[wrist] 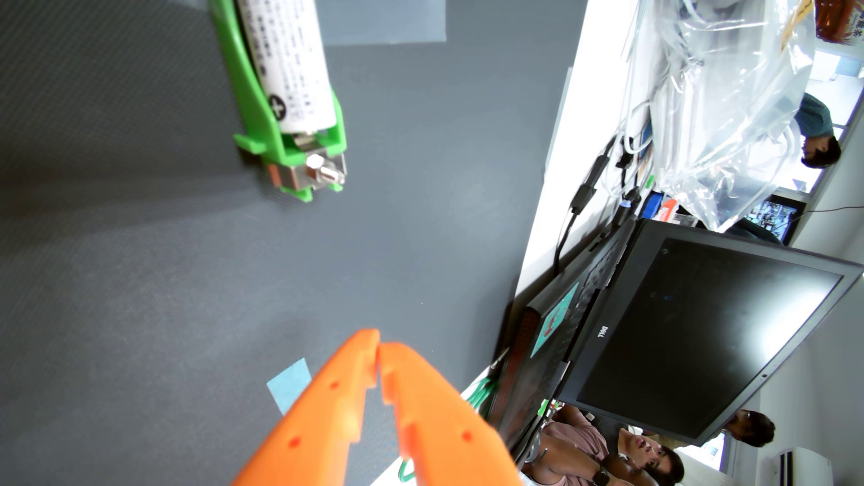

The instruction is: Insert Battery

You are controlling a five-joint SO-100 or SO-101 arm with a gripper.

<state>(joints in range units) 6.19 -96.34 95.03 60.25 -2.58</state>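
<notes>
Orange plastic tool (378, 346), tapered tips together

**Bright daylight, soft foreground**

Strong light washes out the white strip in the wrist view's upper right. The orange pincer (378, 348) at bottom centre is blurred. The grey surface (140, 261) carries soft shadows; lines bend toward the edges.

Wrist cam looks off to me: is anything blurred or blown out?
Wrist view: the picture lies on its side; the orange claw is soft, close to the lens; the battery in its green holder is fairly sharp; the white table is overexposed.
</notes>
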